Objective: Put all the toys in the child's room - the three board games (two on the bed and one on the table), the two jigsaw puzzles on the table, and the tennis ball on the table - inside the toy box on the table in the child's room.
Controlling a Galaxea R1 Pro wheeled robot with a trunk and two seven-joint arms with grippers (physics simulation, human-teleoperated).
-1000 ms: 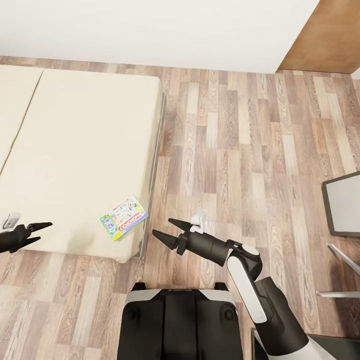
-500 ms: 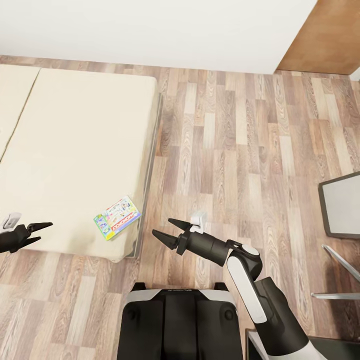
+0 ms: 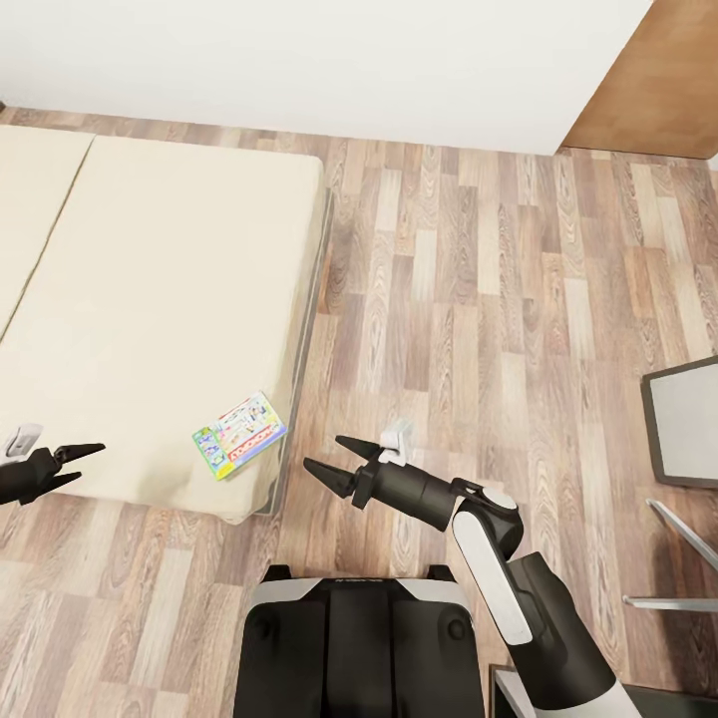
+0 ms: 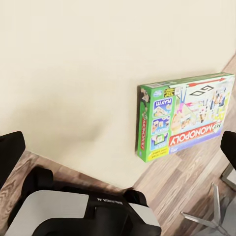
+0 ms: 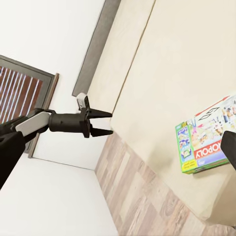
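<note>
A "Monopoly" board game (image 3: 239, 435) lies flat on the beige bed (image 3: 150, 299), close to its near right corner. It is a white printed box with a green edge, also seen in the left wrist view (image 4: 184, 118) and the right wrist view (image 5: 206, 142). My left gripper (image 3: 85, 464) hovers open and empty over the bed's front edge, left of the box. My right gripper (image 3: 329, 457) is open and empty above the wooden floor, just right of the bed corner. The right wrist view shows the left gripper (image 5: 101, 123) open. The toy box, jigsaw puzzles and tennis ball are out of view.
Plank floor (image 3: 479, 319) stretches right of the bed to a white wall. A grey-topped, dark-framed piece of furniture (image 3: 688, 419) and thin metal bars (image 3: 668, 558) stand at the right edge. A brown panel (image 3: 658, 70) is at the far right. My base (image 3: 359, 638) is below.
The whole picture drifted a little left, then back right and down, so the camera moved. Both arms keep the same pose and the game box stays where it lay on the bed.
</note>
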